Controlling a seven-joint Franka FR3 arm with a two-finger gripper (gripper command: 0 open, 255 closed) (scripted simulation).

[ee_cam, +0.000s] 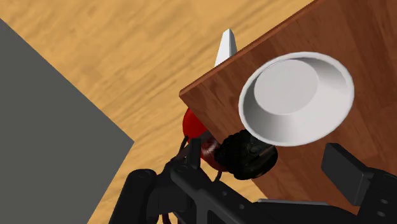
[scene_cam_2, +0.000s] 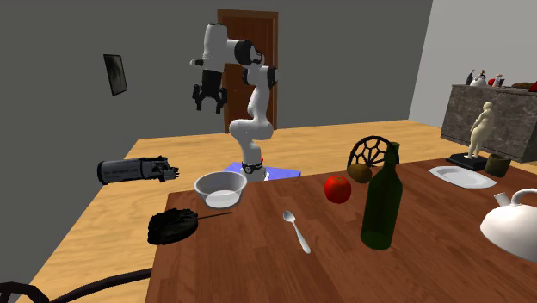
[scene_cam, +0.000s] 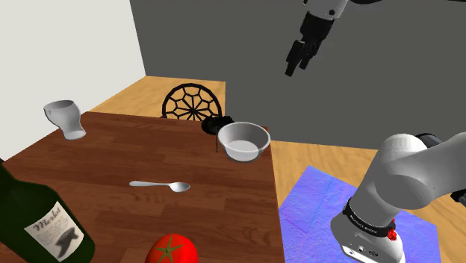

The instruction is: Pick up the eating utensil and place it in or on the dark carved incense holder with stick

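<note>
Bowl [scene_cam: 243,154] half hides incense holder [scene_cam: 215,125]; tool [scene_cam: 297,69] hangs wide, empty, high above

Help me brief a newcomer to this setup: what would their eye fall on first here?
Likely the white arm, reared high beyond the wooden table, its black claw open in mid-air. Next, the dark bottle standing tall on it. Then the lone spoon lying flat mid-table, apart from the white bowl and black incense holder.

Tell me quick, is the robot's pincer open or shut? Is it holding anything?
Pincer: open, holding nothing. The spoon lies on the table.
</note>
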